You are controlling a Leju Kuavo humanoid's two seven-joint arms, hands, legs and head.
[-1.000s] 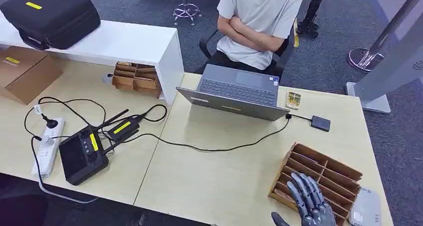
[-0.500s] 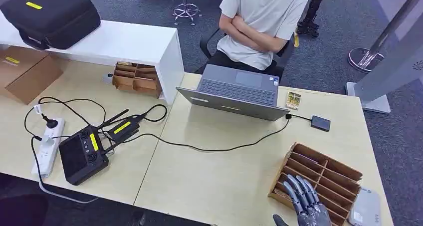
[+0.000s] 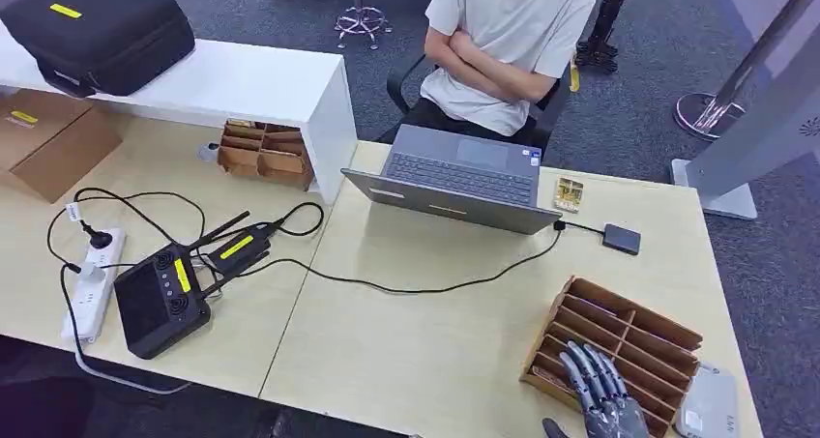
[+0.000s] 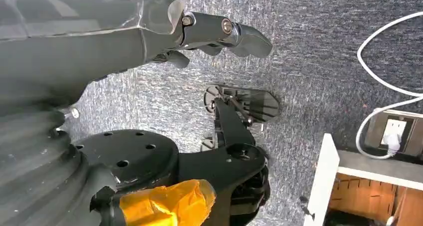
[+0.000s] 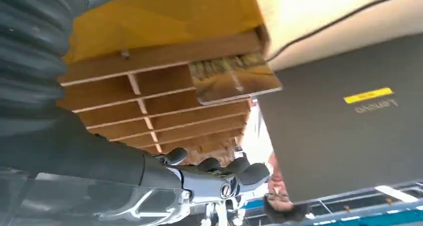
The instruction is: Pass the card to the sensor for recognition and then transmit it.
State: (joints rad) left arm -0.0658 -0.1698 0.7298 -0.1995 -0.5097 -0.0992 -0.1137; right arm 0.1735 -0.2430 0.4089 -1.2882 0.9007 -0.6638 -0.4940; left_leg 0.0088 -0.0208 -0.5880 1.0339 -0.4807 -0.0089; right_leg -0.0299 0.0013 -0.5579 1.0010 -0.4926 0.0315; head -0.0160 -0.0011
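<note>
Card point(image 3: 569, 194) beside laptop point(image 3: 462, 177), far from slotted wooden rack point(image 3: 638, 336).

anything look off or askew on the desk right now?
Nothing spilled or damaged. The wooden slotted rack sits skewed to the table edge, with the right hand over its near end. A cable trails loosely across the top from the laptop.

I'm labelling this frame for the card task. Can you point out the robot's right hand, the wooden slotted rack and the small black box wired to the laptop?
right hand point(image 3: 604, 399), head view, on its back.
wooden slotted rack point(image 3: 638, 324), head view, on a divider.
small black box point(image 3: 621, 238), head view, on its top face.
</note>
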